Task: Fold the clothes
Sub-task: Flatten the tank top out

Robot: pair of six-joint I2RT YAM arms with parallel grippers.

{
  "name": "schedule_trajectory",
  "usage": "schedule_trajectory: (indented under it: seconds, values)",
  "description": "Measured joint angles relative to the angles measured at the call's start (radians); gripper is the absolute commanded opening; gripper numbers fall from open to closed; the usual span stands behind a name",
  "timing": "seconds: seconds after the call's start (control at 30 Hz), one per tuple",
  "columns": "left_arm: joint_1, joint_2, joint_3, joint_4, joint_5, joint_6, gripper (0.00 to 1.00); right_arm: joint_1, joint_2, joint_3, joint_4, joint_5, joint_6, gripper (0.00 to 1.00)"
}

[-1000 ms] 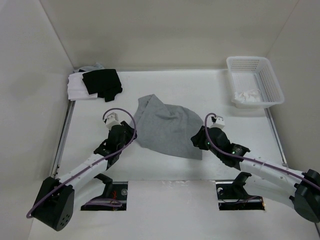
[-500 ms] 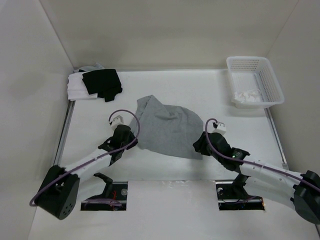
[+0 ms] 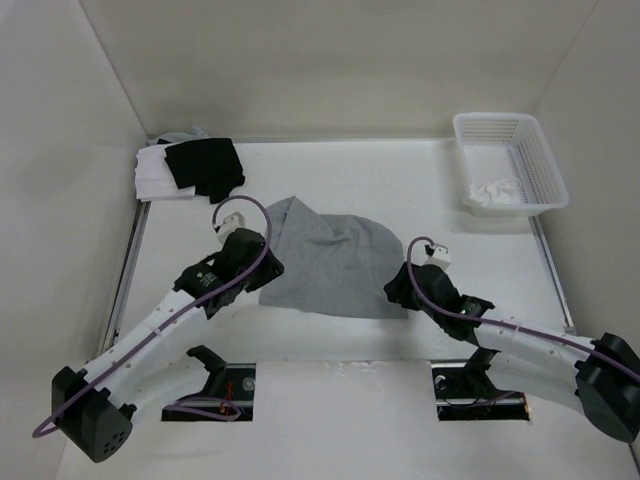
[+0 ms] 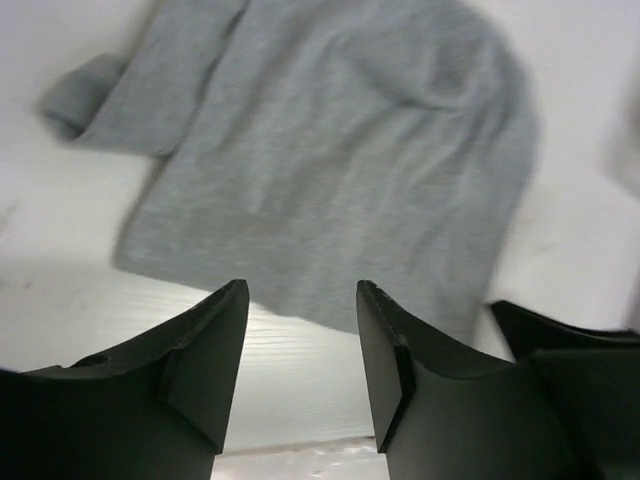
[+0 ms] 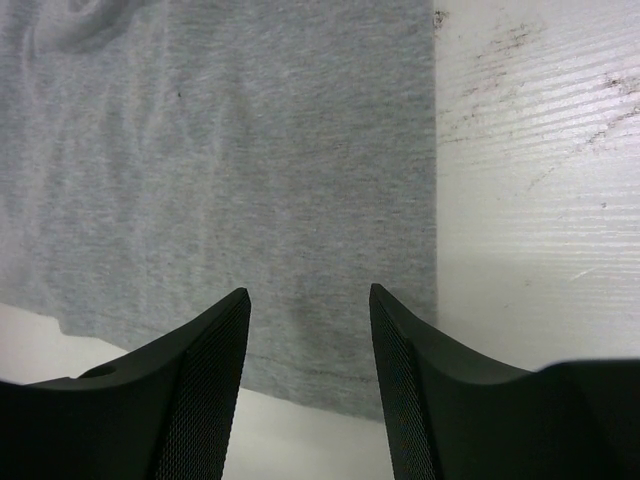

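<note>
Centre frame from above, I saw the grey tank top [image 3: 325, 262] lying spread fairly flat, lightly wrinkled, one strap curled at its upper left. My left gripper [image 4: 300, 290] and right gripper [image 5: 308, 295] both hung by its lower corners, jaws apart, holding nothing.

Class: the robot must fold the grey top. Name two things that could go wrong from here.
The grey tank top lies wrinkled with one strap rolled, so a fold could trap creases. The open right gripper hangs over the top's side edge and might pinch one layer only; the open left gripper, raised well above the table, might catch too little cloth.
</note>
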Motion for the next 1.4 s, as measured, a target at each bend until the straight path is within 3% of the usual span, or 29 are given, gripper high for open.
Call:
schedule_trajectory:
  seconds: [0.2, 0.3, 0.4, 0.47, 0.67, 0.77, 0.97, 1.17, 1.4]
  values:
    - [0.019, -0.001, -0.195, -0.016, -0.036, -0.003, 0.26, 0.000, 0.000, -0.006, 0.005, -0.001, 0.000, 0.37]
    - [0.039, -0.056, -0.282, -0.006, -0.062, -0.003, 0.26, 0.000, 0.006, -0.006, 0.010, -0.001, -0.002, 0.33]
    - [0.060, -0.091, -0.355, 0.044, -0.070, 0.004, 0.36, 0.000, 0.016, -0.006, 0.010, -0.001, -0.003, 0.32]
    - [0.072, -0.092, -0.393, 0.087, -0.069, 0.012, 0.41, 0.000, 0.017, -0.006, 0.010, -0.001, -0.003, 0.32]
    - [0.097, -0.018, -0.431, 0.244, -0.064, 0.051, 0.41, 0.001, 0.017, -0.006, 0.010, -0.001, -0.002, 0.33]
    - [0.106, 0.043, -0.443, 0.319, -0.048, 0.069, 0.32, 0.002, 0.017, -0.006, 0.010, -0.001, -0.002, 0.33]
    - [0.121, 0.082, -0.443, 0.376, -0.027, 0.087, 0.21, 0.013, 0.011, -0.006, 0.010, -0.001, 0.001, 0.33]
    - [0.123, 0.079, -0.443, 0.372, -0.012, 0.087, 0.06, 0.013, -0.009, -0.006, 0.010, 0.002, 0.007, 0.45]
    - [0.121, -0.011, -0.443, 0.344, 0.014, 0.086, 0.00, 0.013, -0.052, -0.010, -0.025, 0.033, 0.043, 0.51]
